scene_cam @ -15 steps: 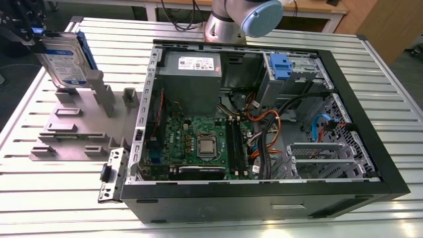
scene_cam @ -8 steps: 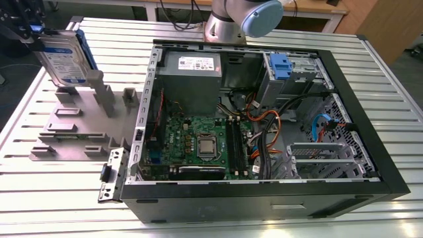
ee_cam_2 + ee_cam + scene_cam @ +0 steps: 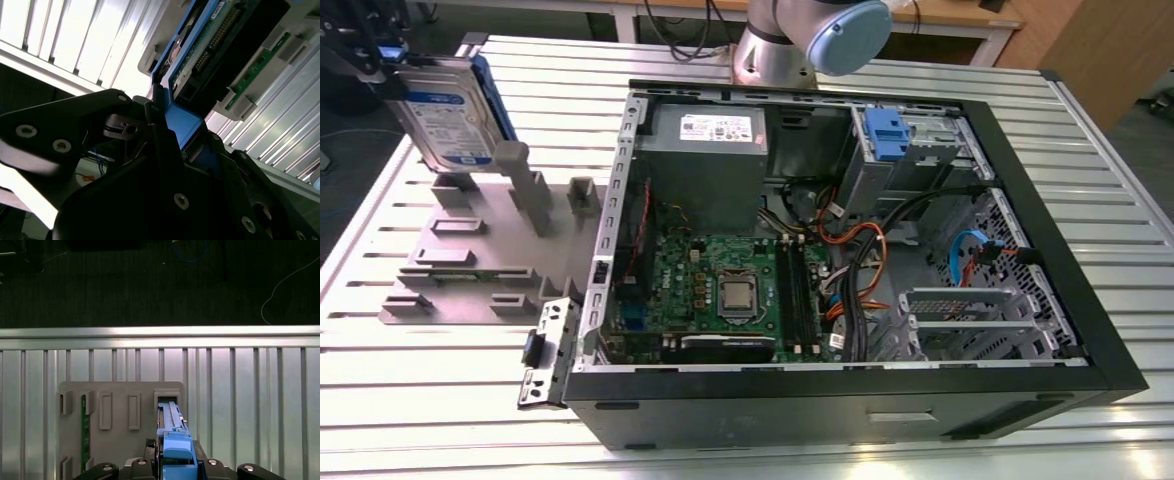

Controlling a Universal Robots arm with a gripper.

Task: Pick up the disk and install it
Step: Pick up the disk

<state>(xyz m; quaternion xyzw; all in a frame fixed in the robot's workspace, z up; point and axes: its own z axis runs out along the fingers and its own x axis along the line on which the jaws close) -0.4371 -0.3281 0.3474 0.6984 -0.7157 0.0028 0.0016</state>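
Note:
The disk (image 3: 447,110) is a silver-grey drive with a white and blue label and a blue bracket. It stands on edge at the exterior view's far left, over the upright posts of the grey fixture (image 3: 467,250). My gripper (image 3: 384,68) is shut on its upper end. In the first wrist view the disk (image 3: 172,427) shows edge-on between my black fingers (image 3: 142,465), its far end at a slot in the fixture (image 3: 120,415). In the second wrist view the blue bracket (image 3: 182,125) is clamped in the gripper (image 3: 175,137). I cannot tell whether the disk's lower end touches the slot.
An open computer case (image 3: 1014,200) lies on the ribbed metal table (image 3: 440,400), showing a motherboard (image 3: 720,280), a grey metal box (image 3: 707,140), a blue latch piece (image 3: 885,135) and cables (image 3: 867,250). A green board (image 3: 85,432) stands in the fixture. The arm's base (image 3: 801,40) is behind the case.

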